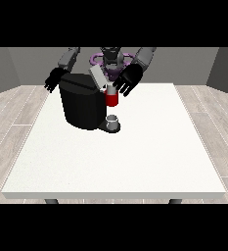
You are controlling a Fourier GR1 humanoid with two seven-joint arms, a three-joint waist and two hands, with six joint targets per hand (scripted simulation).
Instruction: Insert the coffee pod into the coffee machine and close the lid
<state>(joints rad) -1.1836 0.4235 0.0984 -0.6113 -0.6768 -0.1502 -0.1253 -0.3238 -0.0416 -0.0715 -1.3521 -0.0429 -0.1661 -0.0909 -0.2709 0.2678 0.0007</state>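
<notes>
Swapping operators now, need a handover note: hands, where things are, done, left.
Hand at the view's right: fingers spread, open, just above the machine's red holder.
Hand at the view's left: open, behind the coffee machine, holding nothing.
Lid: tilted up, open.
Cup: on the base under the holder.
Coffee pod: can't make it out, so can't confirm it is in.
Left: check the pod, close the lid.

Coffee machine blocking the table's far left, raised lid above it, open tabletop in front and right.
</notes>
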